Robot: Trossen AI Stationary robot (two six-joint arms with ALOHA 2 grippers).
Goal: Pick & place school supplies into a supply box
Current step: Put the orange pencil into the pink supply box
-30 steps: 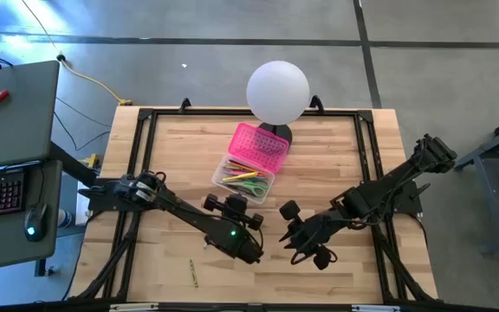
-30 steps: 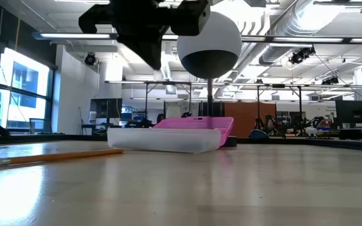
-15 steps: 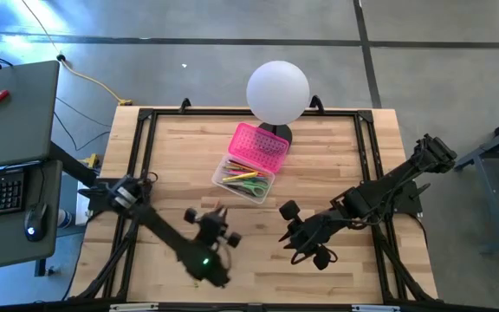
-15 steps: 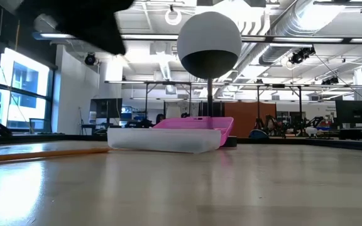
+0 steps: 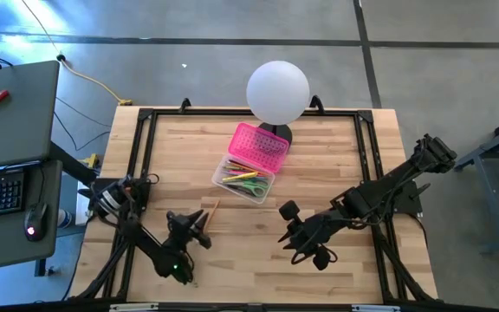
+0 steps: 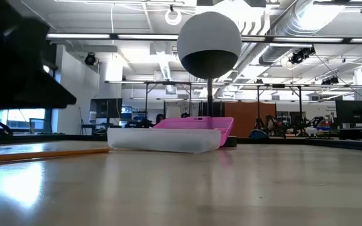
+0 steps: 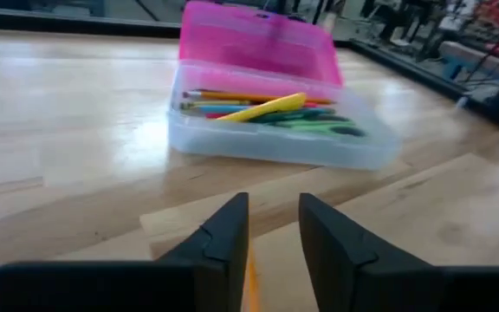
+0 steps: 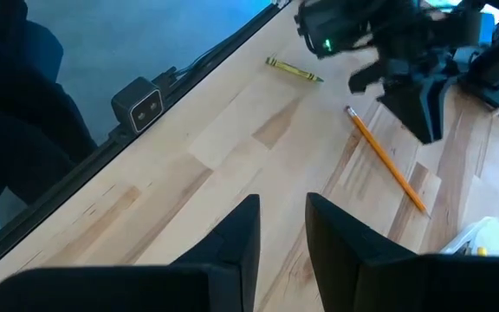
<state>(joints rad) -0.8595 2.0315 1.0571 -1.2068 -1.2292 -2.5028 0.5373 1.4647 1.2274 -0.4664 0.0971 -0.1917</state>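
high view: left gripper (image 5: 199,227) near the table's (image 5: 258,269) front-left, just short of an orange pencil (image 5: 211,214), fingers parted and grasping nothing. right gripper (image 5: 294,245) front-right of the supply box (image 5: 251,162), fingers slightly apart, empty. beyond the pencil, supply box mid-table, pink lid open, pens and pencils (image 5: 243,179) inside. farthest back, white globe lamp (image 5: 277,93) behind the box.

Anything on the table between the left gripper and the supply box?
Yes, an orange pencil lies between the left gripper and the supply box, seen from the high view.
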